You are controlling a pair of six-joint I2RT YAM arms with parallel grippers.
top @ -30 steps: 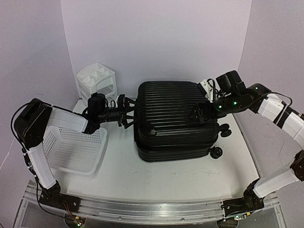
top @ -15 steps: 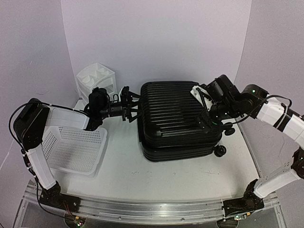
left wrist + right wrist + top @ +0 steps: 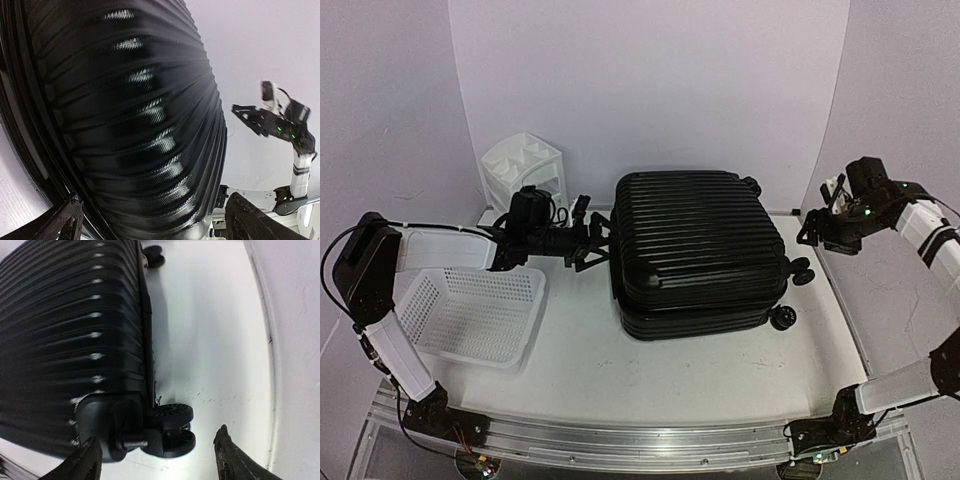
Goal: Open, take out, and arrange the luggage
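Luggage [image 3: 695, 250] lies flat and closed in the middle of the table [image 3: 720, 370], wheels [image 3: 781, 318] pointing right. Left claw [image 3: 598, 240] is spread wide right at its left edge, gripping nothing. Right claw [image 3: 817, 230] hangs out past the wheels, open and empty too.

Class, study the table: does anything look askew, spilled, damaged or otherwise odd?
Nothing stands out. The suitcase lies flat and shut on the table, turned only slightly off square. The white mesh basket and drawer unit sit upright. No spill or damage shows.
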